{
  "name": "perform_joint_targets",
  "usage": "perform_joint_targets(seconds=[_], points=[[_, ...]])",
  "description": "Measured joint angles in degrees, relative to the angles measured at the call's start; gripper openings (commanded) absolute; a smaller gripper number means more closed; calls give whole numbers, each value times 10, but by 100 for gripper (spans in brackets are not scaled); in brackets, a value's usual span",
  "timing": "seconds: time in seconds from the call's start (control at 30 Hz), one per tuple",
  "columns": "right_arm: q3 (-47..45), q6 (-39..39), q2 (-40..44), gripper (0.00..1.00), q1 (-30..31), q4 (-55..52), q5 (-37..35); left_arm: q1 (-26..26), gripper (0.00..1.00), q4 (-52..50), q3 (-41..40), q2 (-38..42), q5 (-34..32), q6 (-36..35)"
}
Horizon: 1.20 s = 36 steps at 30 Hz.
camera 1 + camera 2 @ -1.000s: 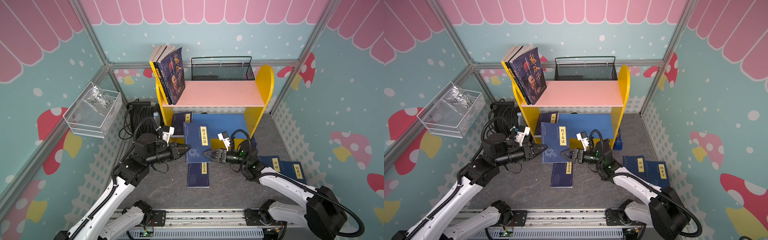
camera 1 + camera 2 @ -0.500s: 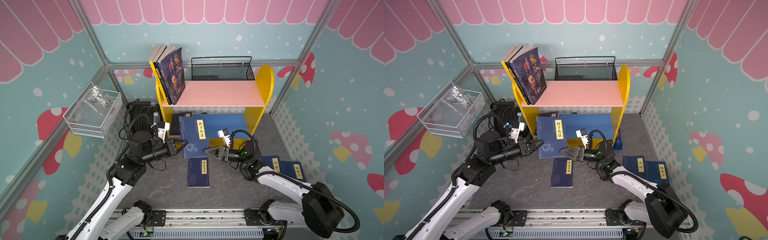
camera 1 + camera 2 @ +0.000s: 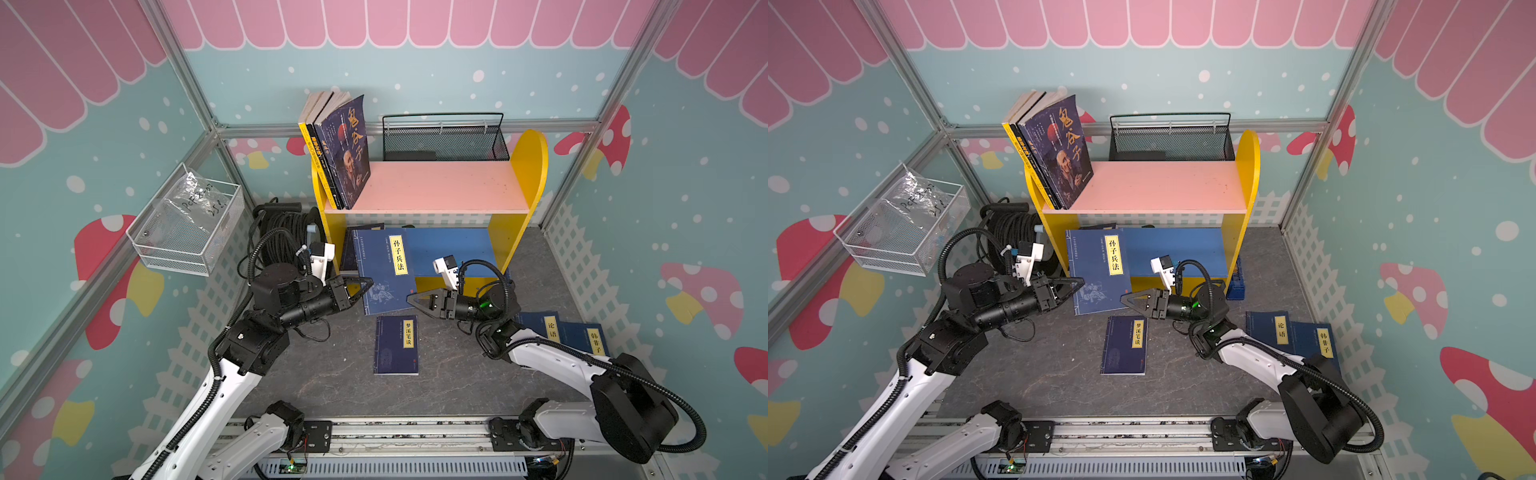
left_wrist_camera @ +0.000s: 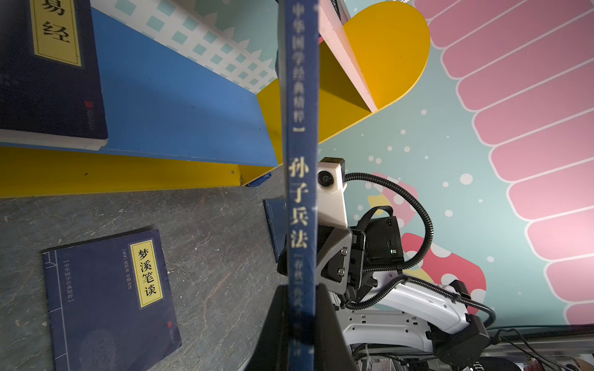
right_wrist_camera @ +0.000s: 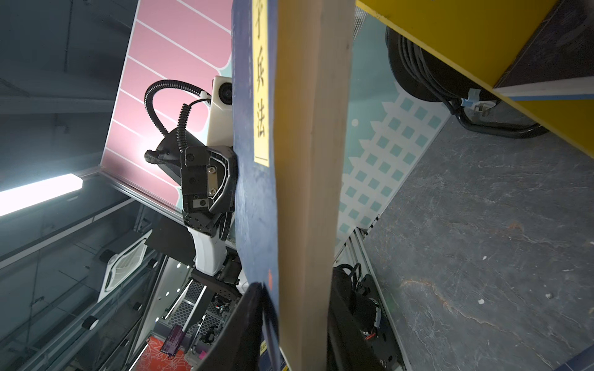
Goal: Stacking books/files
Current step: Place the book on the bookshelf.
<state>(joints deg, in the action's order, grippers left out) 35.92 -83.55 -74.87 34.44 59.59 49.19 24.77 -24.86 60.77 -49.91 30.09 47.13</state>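
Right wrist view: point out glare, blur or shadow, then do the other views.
Right wrist view: the ceiling light strip is blown out and the held navy book looks soft near the lens. Left wrist view: the shelved navy book sits in shadow. Both top views: evenly lit and sharp.

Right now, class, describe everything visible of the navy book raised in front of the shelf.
The navy book is a thin paperback with a yellow vertical title label, a pale drawing low on its cover and a printed spine. It hangs off the floor before the yellow shelf unit, cover upward. The left gripper clamps its spine; the right gripper straddles its cream page edge, contact unclear.
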Motion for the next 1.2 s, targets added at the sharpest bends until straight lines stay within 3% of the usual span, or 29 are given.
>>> perform_joint_targets(seconds=[0.13, 0.57, 1.03, 1.2], points=[[0, -9, -3, 24, -1, 14, 0, 0, 0, 4, 0, 2, -1, 2], [8, -26, -19, 37, 0, 55, 8, 0, 0, 18, 0, 1, 0, 7], [16, -42, -43, 5, 1, 86, 8, -3, 0, 31, 0, -13, 1, 15], [16, -48, -50, 0, 1, 90, 2, -4, 11, 31, 0, -17, -3, 15]])
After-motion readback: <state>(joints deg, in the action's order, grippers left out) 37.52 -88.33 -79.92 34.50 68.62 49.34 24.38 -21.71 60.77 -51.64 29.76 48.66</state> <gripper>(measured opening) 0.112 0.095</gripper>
